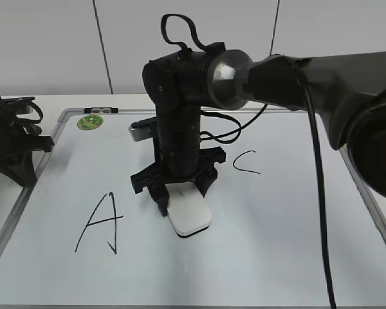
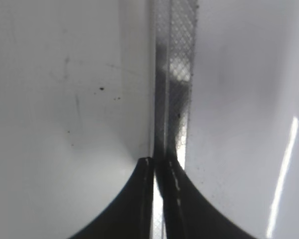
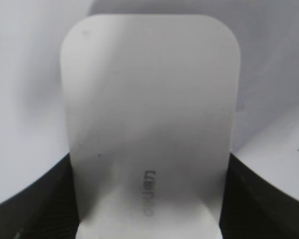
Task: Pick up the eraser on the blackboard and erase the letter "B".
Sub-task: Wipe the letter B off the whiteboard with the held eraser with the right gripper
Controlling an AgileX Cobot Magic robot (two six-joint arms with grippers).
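**A:** Exterior view, item by item?

**B:** Whiteboard [image 1: 257,257]: pale, silver-framed, lying flat. Letter "A" [image 1: 101,222] at lower left, letter "C" [image 1: 246,162] right of centre. Green magnet [image 1: 89,122] at the top-left corner. The letter "B" does not show; the arm covers the middle. Right gripper [image 1: 180,196]: pointing down at the board's centre, fingers either side of the eraser [image 1: 189,215], which lies flat on the board between "A" and "C". Left gripper [image 1: 22,168]: off the board's left edge.

**A:** Left wrist view?

**B:** Left gripper [image 2: 158,167]: both fingers pressed together, nothing between them, over the board's metal frame [image 2: 177,74].

**A:** Right wrist view?

**B:** Eraser [image 3: 149,124]: white, grey lettering on top, fills the picture. Right gripper [image 3: 149,199]: dark fingers [image 3: 35,199] tight against both long sides, apparently pinching it, though the contact is blurred.
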